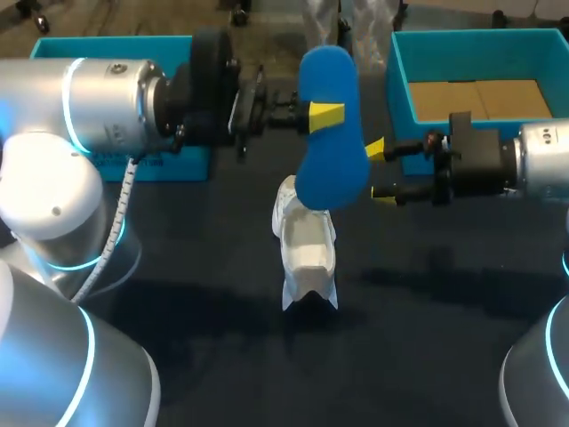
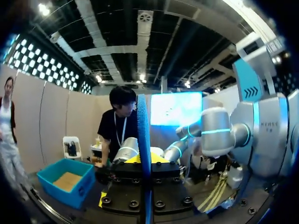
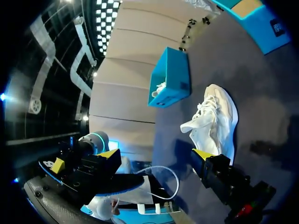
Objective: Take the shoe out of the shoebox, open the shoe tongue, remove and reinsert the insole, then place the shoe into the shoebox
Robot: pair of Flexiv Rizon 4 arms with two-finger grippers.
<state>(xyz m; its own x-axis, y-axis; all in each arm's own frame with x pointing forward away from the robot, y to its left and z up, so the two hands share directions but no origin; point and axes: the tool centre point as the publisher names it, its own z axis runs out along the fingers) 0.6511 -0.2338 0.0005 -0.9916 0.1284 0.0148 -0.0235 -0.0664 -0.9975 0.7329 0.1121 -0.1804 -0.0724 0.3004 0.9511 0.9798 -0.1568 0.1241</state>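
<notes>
Pinching insole (image 1: 333,169) upright in left gripper (image 1: 327,116) above shoe (image 1: 307,245), likely for reinsertion | holding right gripper (image 1: 380,174) wide open, empty, beside insole, probably to assist | resting shoe on table (image 1: 427,294), outside shoebox (image 1: 480,34)

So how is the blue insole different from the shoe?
The insole is blue; the shoe is white. The insole is flat and thin; the shoe is bulky and hollow. The insole is up in the air, pinched in the left claw; the shoe rests on the table. Both are long and foot-shaped.
</notes>
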